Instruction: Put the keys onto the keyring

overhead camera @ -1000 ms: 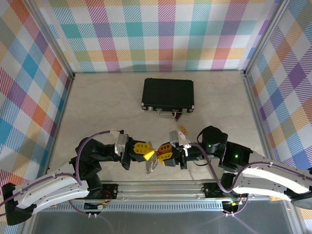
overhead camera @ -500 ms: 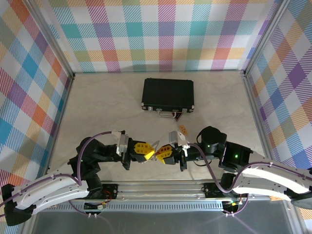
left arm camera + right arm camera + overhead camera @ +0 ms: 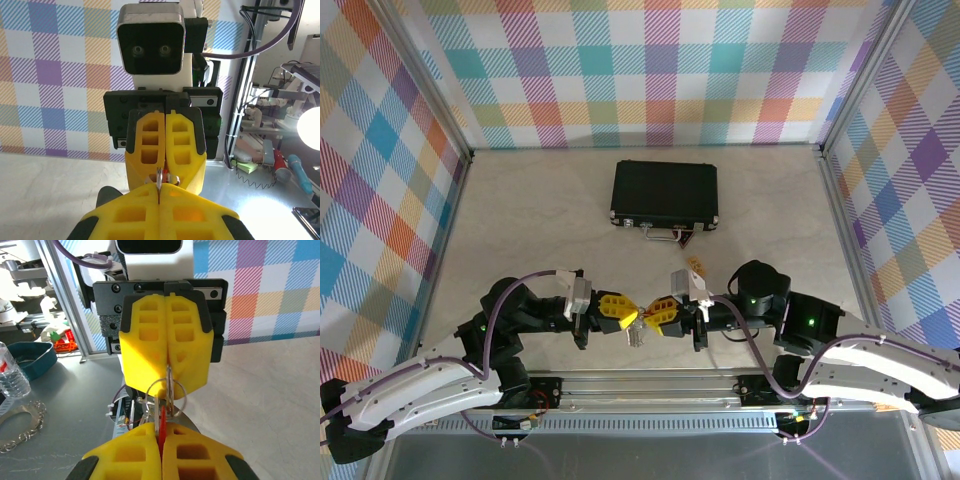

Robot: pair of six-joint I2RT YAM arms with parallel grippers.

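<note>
High over the near edge of the counter [image 3: 540, 220], the two arms meet tip to tip. The left tool [image 3: 625, 317] and the right tool [image 3: 652, 316] face each other, almost touching, just ahead of the arm bases. A pale silver piece, the keyring [image 3: 636, 336], hangs beneath the spot where they meet. In the right wrist view the right tool's yellow fingers [image 3: 130, 455] are pressed together on the key [image 3: 161, 424] — its red head is a thin strip pinched in the seam between them, standing upright. Straight ahead in that view the left tool is likewise closed. Thin metal comes out from between its fingers, and a fine wire loop curves around just above the red head. Whether the key is already threaded onto that loop cannot be told. In the left wrist view the left tool's fingers [image 3: 125, 220] are closed on a sliver of metal seen edge-on, with a speck of red just behind it at the tip of the right tool. Well away from all this, near the far middle of the counter, a black case [image 3: 665, 192] lies flat, its metal handle [image 3: 663, 234] toward the arms. A small yellow-orange tag [image 3: 695, 265] lies between the case and the right tool — apart from both.
</note>
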